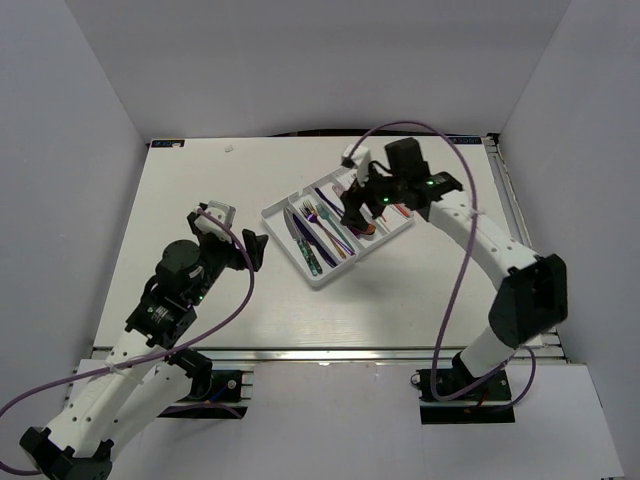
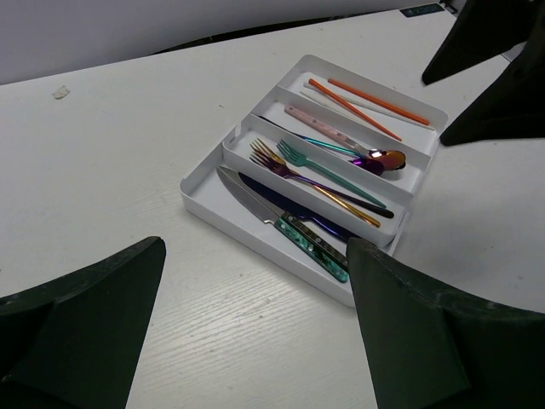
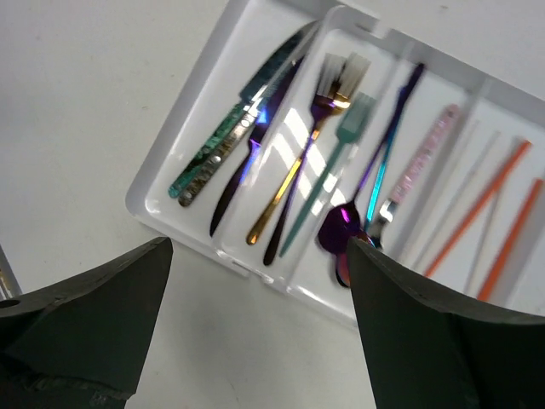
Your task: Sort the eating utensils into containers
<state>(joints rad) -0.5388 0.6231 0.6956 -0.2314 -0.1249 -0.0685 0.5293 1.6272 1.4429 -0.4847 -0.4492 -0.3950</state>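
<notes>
Four long compartments of white rectangular plastic cutlery tray (image 2: 194, 189), mid-frame, all loaded: silver knife with green marbled handle (image 2: 285, 223) lower left, iridescent forks (image 2: 311, 175) next, purple-bowled spoon (image 2: 385, 159) beyond, thin red-orange chopsticks (image 2: 362, 102) upper right. Right gripper (image 1: 360, 212) high over tray's middle, fingers spread wide, empty. Left gripper (image 1: 238, 235) well left of tray, fingers likewise spread, empty. Likely risk on lowering: right finger clipping tray wall or a handle, shoving tray or flicking cutlery out.
</notes>
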